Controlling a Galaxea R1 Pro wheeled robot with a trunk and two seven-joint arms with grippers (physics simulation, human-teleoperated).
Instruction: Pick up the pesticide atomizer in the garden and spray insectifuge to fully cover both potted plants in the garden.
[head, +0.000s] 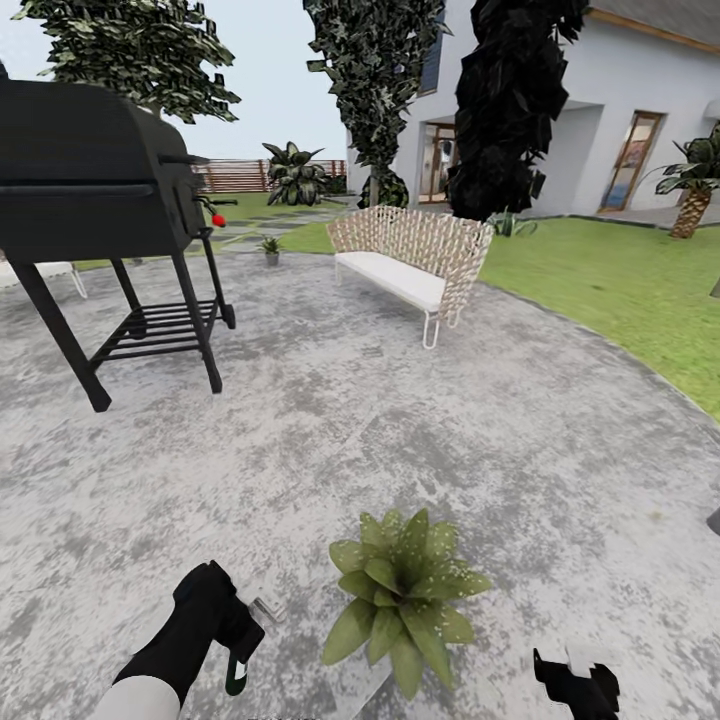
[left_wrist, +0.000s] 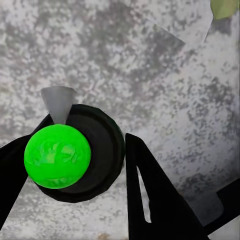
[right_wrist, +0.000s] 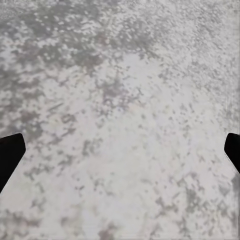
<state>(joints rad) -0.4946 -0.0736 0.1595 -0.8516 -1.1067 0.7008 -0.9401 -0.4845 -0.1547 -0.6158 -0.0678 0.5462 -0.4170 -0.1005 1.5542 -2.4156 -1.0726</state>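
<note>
The pesticide atomizer (head: 237, 673) hangs low over the stone patio in the head view, with my left gripper (head: 228, 628) shut on it. The left wrist view looks down on its bright green cap and dark round body (left_wrist: 97, 150), held between the two black fingers (left_wrist: 150, 200). One potted plant (head: 403, 595), a rosette of speckled green leaves, sits just right of the atomizer; a leaf tip (left_wrist: 225, 7) shows in the left wrist view. The other potted plant (head: 270, 247) stands far off at the patio's back edge. My right gripper (head: 578, 682) hangs open over bare stone (right_wrist: 120, 150).
A black grill (head: 90, 180) on legs stands at the left. A wicker sofa (head: 410, 255) with a white cushion sits at the patio's far side. Lawn (head: 620, 290) borders the patio on the right, with the house, dark trees and a palm (head: 690, 185) beyond.
</note>
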